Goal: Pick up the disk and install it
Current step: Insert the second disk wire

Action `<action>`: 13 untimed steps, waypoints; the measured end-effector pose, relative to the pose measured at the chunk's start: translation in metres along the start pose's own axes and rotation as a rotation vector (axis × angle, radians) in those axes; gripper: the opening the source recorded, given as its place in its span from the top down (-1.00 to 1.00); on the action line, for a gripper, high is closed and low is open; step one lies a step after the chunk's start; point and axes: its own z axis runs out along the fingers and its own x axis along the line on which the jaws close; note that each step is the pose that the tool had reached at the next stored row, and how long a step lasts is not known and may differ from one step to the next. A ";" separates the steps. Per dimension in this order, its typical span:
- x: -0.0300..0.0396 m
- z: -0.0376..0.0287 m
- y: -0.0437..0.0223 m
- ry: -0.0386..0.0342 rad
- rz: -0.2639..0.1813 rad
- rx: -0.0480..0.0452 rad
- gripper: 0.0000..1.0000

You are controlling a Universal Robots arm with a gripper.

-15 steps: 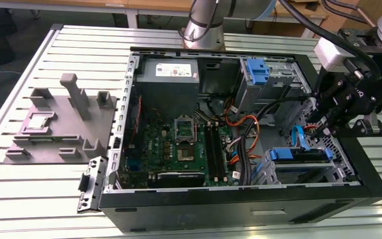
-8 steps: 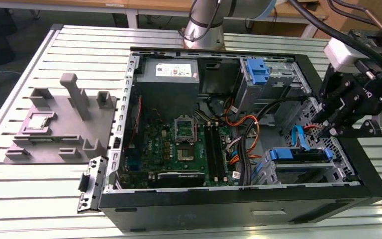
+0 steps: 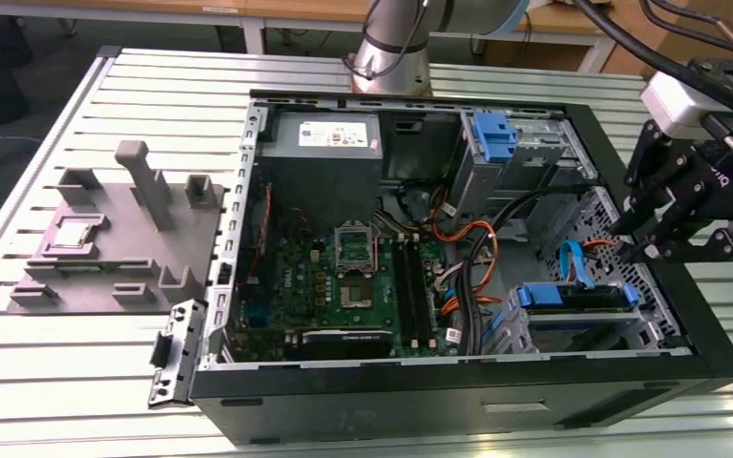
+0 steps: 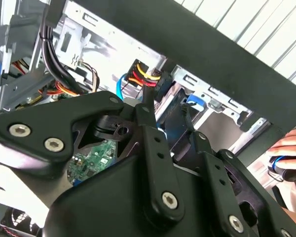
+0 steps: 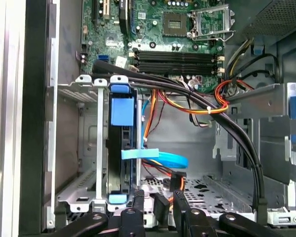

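The disk (image 3: 575, 297), framed by its blue carrier, sits slotted in the metal drive cage (image 3: 621, 329) at the front corner of the open computer case (image 3: 710, 363); in the first wrist view it (image 5: 121, 148) stands edge-on between the cage rails. The gripper (image 3: 638, 250) hovers just above the case's edge nearby, holding nothing, its black fingers (image 5: 138, 200) close together with a narrow gap. A grey fixture (image 3: 112, 239) lies on the table (image 3: 35, 363).
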 end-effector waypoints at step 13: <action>-0.0021 0.0046 -0.0110 0.0011 0.000 -0.0062 0.26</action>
